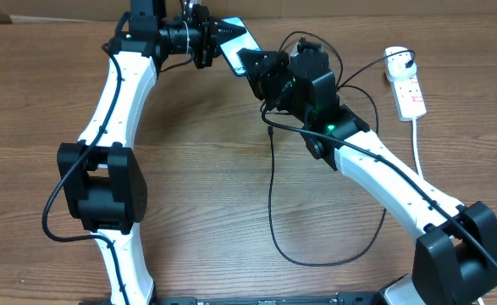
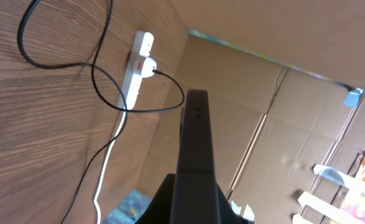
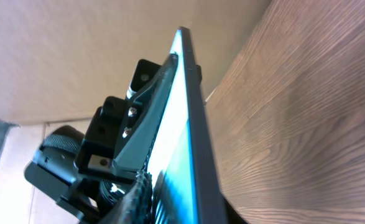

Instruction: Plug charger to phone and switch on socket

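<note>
**Phone up in L grip, tip not seen at port**

Phone (image 1: pixel 238 41) held clear of table (image 1: pixel 197 212), well left of socket (image 1: pixel 410 91), roughly flat, screen up. L gripper (image 1: pixel 221 36) pinching it across screen and back. Clamp shows plainly in R wrist view, teal screen (image 3: pixel 176 143) edge-on. Prob. held that way to steady it and offer the port end to R gripper (image 1: pixel 252 63), which sits right at phone's socket-side end.

R fingers: slightly parted, can't tell if gripping anything, as own housing hides them.

Adapter (image 1: pixel 395 58) seated in socket's far end. Cable (image 1: pixel 272 186) runs from it, loops well down the table away from socket, then back up under R arm. Tip not visible, so no telling if it's in the phone yet. Slack prob. left so tip reaches phone w/o dragging socket.

Socket switch state: too small to judge.

Writing: none legible. Red marks on socket too small, screen only plain teal, no brand readable.
</note>
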`<state>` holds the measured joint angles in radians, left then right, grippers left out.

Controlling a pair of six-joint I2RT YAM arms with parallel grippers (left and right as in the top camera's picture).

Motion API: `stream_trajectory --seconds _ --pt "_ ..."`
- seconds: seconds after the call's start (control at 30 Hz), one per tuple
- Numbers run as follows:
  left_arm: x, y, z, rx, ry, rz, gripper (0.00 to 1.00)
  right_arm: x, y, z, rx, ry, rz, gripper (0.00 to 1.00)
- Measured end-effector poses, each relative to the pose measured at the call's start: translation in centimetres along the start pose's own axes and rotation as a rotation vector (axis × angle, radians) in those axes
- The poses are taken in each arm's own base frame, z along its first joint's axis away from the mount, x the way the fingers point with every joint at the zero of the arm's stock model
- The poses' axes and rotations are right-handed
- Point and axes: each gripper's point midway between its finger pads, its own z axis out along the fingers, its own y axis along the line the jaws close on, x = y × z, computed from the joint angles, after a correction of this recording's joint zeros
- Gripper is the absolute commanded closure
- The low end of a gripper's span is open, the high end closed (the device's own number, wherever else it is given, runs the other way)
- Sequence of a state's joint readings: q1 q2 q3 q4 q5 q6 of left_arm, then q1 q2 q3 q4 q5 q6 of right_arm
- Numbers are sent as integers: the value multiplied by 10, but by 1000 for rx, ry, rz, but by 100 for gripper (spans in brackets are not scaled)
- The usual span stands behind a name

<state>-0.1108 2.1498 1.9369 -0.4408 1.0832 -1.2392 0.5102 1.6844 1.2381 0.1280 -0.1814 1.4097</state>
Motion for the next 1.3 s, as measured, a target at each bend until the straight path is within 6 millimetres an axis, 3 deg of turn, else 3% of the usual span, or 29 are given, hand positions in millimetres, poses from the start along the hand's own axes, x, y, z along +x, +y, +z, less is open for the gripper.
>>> stream_trajectory --seconds 0.13,0.27,0.33,0.4,0.53,0.63,0.77,0.9,1.07,1.3 --pt "-3 1 0 -7 -18 -20 96 6 -1 0 2 25 -23 59" --pt "-4 2 0 -9 -25 -27 96 9 1 0 -5 38 -37 41" --pt "-4 1 0 -9 -25 -26 96 9 6 0 -27 43 -62 24" --pt "-4 2 0 -11 -25 -27 96 6 9 -1 -42 45 -89 18" --pt "-6 8 -6 -21 -23 -54 96 -19 -3 -7 8 19 -117 9" --pt "-10 12 -16 -21 -23 -82 96 -53 -15 -23 67 -37 -137 3" --pt "-14 17 -34 -12 -11 -139 96 -93 -25 -57 152 -104 -177 1" --pt "-4 18 -52 23 74 -219 96 -110 -47 -93 289 -115 -227 1" --pt "25 16 -65 67 232 -370 96 -106 -94 -118 497 -46 -292 2" --pt "48 18 -66 62 322 -531 96 -91 -139 -144 725 50 -406 2"
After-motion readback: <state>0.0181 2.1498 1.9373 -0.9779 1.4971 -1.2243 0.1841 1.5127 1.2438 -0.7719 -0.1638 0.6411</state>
